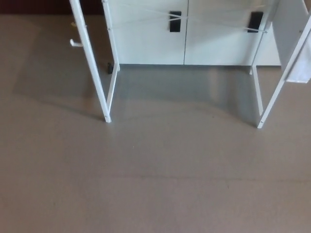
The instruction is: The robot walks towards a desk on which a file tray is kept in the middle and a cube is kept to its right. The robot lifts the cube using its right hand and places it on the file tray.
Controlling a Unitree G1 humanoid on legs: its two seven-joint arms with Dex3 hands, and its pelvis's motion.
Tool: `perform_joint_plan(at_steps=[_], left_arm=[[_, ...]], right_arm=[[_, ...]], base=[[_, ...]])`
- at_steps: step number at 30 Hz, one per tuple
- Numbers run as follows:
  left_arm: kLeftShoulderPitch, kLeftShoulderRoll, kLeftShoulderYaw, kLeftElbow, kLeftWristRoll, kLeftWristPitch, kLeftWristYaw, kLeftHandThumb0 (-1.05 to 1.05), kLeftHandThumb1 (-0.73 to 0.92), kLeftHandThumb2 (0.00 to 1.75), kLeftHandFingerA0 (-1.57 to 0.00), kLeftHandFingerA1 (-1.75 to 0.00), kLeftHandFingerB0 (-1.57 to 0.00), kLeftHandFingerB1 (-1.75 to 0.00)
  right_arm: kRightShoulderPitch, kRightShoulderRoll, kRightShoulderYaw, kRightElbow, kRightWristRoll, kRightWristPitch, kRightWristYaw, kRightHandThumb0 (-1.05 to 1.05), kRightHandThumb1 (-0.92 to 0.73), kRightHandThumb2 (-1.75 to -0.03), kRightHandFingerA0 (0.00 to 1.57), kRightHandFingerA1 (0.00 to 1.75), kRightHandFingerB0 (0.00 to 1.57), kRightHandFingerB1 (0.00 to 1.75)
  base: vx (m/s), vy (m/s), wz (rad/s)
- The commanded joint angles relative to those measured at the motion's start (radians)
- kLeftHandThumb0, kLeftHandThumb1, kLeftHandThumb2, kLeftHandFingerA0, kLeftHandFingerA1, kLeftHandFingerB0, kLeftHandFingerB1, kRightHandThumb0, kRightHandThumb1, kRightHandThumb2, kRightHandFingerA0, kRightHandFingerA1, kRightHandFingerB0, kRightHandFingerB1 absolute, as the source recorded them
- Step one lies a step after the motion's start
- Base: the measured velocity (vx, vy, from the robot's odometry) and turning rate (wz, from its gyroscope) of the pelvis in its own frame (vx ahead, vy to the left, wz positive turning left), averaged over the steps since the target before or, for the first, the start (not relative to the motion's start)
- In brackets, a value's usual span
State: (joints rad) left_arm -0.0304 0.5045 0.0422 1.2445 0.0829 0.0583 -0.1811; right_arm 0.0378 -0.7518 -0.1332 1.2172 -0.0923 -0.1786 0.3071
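Neither the file tray nor the cube shows in the head view, and the desk's top is out of frame. Only the desk's white legs show: the front left leg (92,63) slants down to the floor, and the front right leg (284,77) does the same at the picture's right. No part of my arms or hands shows.
Grey floor (155,179) fills the lower picture. Behind the legs stands a white cabinet (184,34) with two black handles (175,21). A small white hook (75,43) juts from the left leg. A white panel (296,43) hangs at the far right.
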Motion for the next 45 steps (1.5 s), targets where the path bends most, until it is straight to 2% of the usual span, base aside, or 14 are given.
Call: perform_joint_plan(at_steps=[1, 8, 11, 17, 18, 23, 25, 28, 30, 33, 34, 35, 36, 45], left_arm=[[0.006, 0.012, 0.012, 0.018, 0.000, -0.005, 0.015, -0.98, 0.63, 1.15, -0.37, -0.80, -0.26, -0.71], [0.013, 0.016, -0.007, 0.004, 0.019, 0.007, 0.020, -0.96, 0.67, 1.18, -0.42, -0.82, -0.26, -0.70], [0.009, 0.016, -0.007, 0.015, 0.020, 0.006, 0.020, -0.99, 0.92, 0.65, -0.32, -0.86, -0.23, -0.72], [0.007, 0.021, 0.004, 0.001, 0.010, 0.005, 0.006, -1.01, 0.89, 0.69, -0.30, -0.88, -0.20, -0.73], [0.007, 0.020, 0.008, 0.004, 0.008, 0.001, 0.003, -0.97, 0.68, 1.20, -0.35, -0.79, -0.24, -0.70], [-0.001, 0.020, 0.020, 0.015, 0.002, -0.010, 0.003, -1.00, 0.92, 0.72, -0.27, -0.84, -0.21, -0.72], [0.001, 0.020, 0.015, 0.015, 0.010, -0.021, 0.007, -1.04, 0.73, 1.25, -0.29, -0.79, -0.23, -0.71], [-0.003, 0.020, 0.004, 0.013, 0.023, -0.006, 0.017, -1.04, 0.91, 0.70, -0.32, -0.87, -0.22, -0.72], [-0.002, 0.020, 0.007, 0.013, 0.019, -0.010, 0.010, -1.03, 0.91, 0.73, -0.31, -0.86, -0.22, -0.73], [-0.010, 0.020, 0.007, 0.011, 0.020, -0.009, 0.012, -1.04, 0.92, 0.68, -0.28, -0.86, -0.22, -0.73], [-0.015, 0.019, 0.008, 0.017, 0.018, -0.005, 0.009, -1.01, 0.71, 1.22, -0.28, -0.76, -0.23, -0.69], [-0.014, 0.019, 0.011, 0.017, 0.016, -0.007, 0.007, -1.03, 0.90, 0.71, -0.24, -0.82, -0.19, -0.71], [-0.012, 0.022, 0.016, 0.002, 0.008, 0.000, -0.002, -0.98, 0.70, 1.19, -0.29, -0.75, -0.23, -0.68], [-0.016, 0.022, 0.006, 0.006, 0.021, 0.004, 0.007, -1.04, 0.90, 0.72, -0.26, -0.86, -0.20, -0.72]], right_arm=[[0.009, 0.007, -0.013, 0.004, 0.019, -0.019, -0.030, -0.53, -0.39, -0.68, 0.22, 0.52, 0.07, 0.38], [0.004, -0.001, 0.135, 0.009, -0.162, -0.018, -0.178, -0.75, -0.50, -0.87, 0.19, 0.55, 0.07, 0.43], [0.008, 0.005, 0.033, 0.023, -0.007, -0.020, -0.008, -0.57, -0.55, -0.58, 0.08, 0.45, 0.00, 0.23], [0.008, 0.000, 0.058, 0.000, -0.055, 0.004, -0.084, -0.63, -0.42, -0.75, 0.26, 0.54, 0.05, 0.40], [0.006, 0.010, 0.065, 0.005, -0.064, 0.003, -0.114, -0.60, -0.41, -0.73, 0.34, 0.56, 0.06, 0.40], [0.081, -0.217, 0.734, -0.330, -0.937, 0.144, -0.426, -0.75, -0.67, -0.61, 0.64, 0.44, 0.49, 0.42], [0.113, -0.178, 0.596, -0.272, -0.709, 0.053, -0.471, -0.73, -0.66, -1.09, 0.41, 0.56, 0.47, 0.53], [0.044, -0.026, 0.272, -0.078, -0.220, -0.020, -0.274, -0.37, -0.40, -0.97, 0.03, 0.54, 0.00, 0.50], [0.039, -0.098, 0.587, -0.125, -0.600, 0.053, -0.495, -0.87, -0.88, -0.68, 0.33, 0.47, 0.42, 0.34], [0.043, -0.161, 0.796, -0.203, -0.849, 0.171, -0.571, -0.79, -0.51, -0.90, 0.63, 0.58, 0.38, 0.51], [0.075, -0.229, 0.831, -0.376, -0.954, 0.243, -0.397, -0.76, -0.47, -0.85, 0.60, 0.55, 0.35, 0.49], [0.077, -0.237, 0.840, -0.395, -0.963, 0.253, -0.378, -0.76, -0.47, -0.85, 0.60, 0.55, 0.35, 0.49], [0.076, -0.238, 0.845, -0.397, -0.959, 0.257, -0.378, -0.76, -0.47, -0.85, 0.60, 0.55, 0.35, 0.49], [0.075, -0.252, 0.884, -0.420, -0.937, 0.285, -0.375, -0.76, -0.47, -0.85, 0.60, 0.55, 0.35, 0.49]], base=[[0.27, -0.111, -0.10], [0.32, -0.003, -0.06], [0.47, 0.042, -0.09], [0.37, -0.009, 0.07], [0.34, -0.111, 0.13], [0.38, -0.187, -0.15], [0.55, -0.285, 0.48], [0.43, -0.209, 0.21], [0.36, -0.132, 0.00], [0.38, -0.046, -0.08], [0.40, 0.044, -0.19], [0.40, 0.110, -0.21], [0.40, 0.146, -0.26], [0.55, 0.197, -0.27]])
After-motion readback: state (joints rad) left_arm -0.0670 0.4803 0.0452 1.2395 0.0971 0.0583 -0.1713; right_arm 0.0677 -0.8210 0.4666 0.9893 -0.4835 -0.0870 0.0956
